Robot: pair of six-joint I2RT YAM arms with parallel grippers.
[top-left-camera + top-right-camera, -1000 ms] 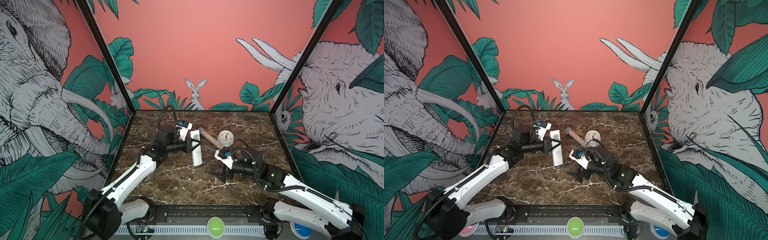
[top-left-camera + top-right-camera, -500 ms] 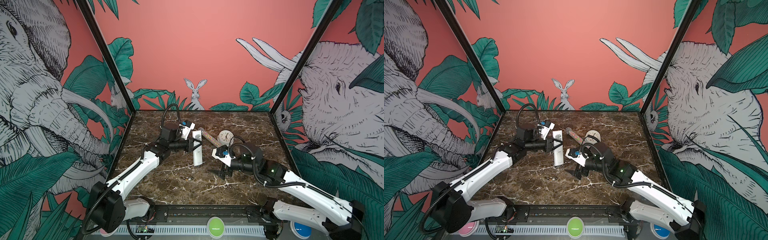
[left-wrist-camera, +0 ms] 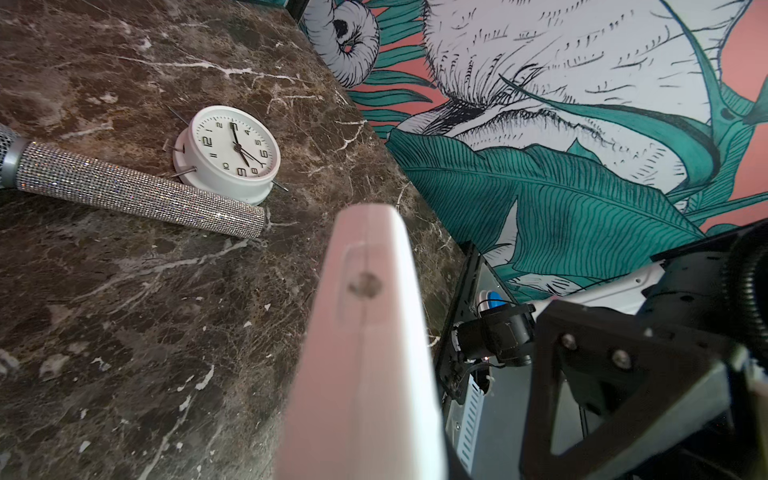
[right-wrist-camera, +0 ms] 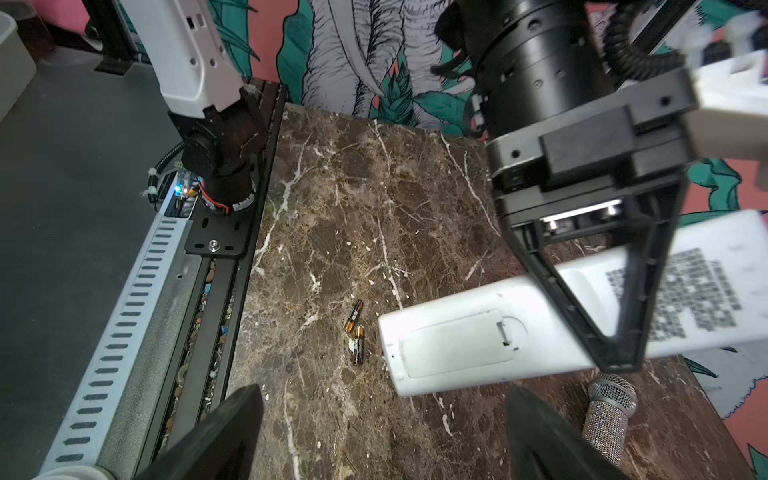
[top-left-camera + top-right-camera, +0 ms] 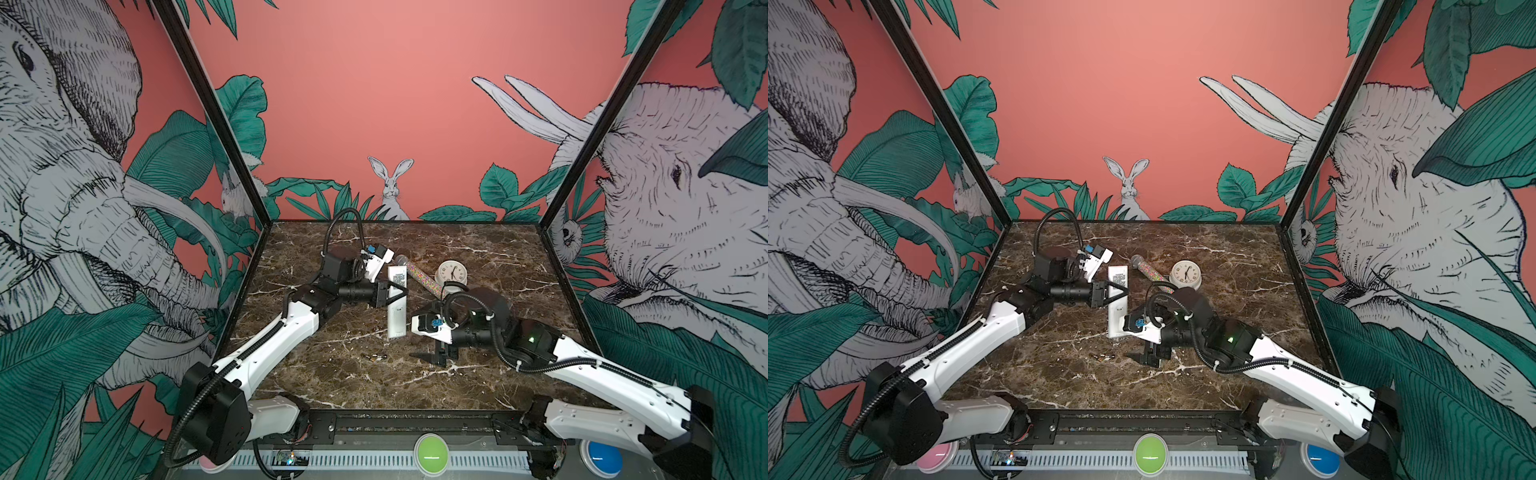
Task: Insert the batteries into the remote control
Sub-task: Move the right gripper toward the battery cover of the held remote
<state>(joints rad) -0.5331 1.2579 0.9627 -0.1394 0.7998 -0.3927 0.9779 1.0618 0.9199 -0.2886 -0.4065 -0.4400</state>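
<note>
Remote control (image 5: 397, 320), white, back face up, battery cover (image 4: 453, 345) not yet opened. It is clamped across its middle by the left gripper (image 5: 397, 291) over the centre of the table (image 5: 478, 386), long axis running back edge to front edge, cover end frontward. Batteries (image 5: 372, 356), two, loose together nearer the front edge, none loaded; right gripper (image 5: 432, 358), jaws wide apart and empty, beside the remote's front end.

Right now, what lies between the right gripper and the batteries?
Only bare marble table separates the right gripper from the batteries, as a top view shows; the right wrist view agrees.
</note>
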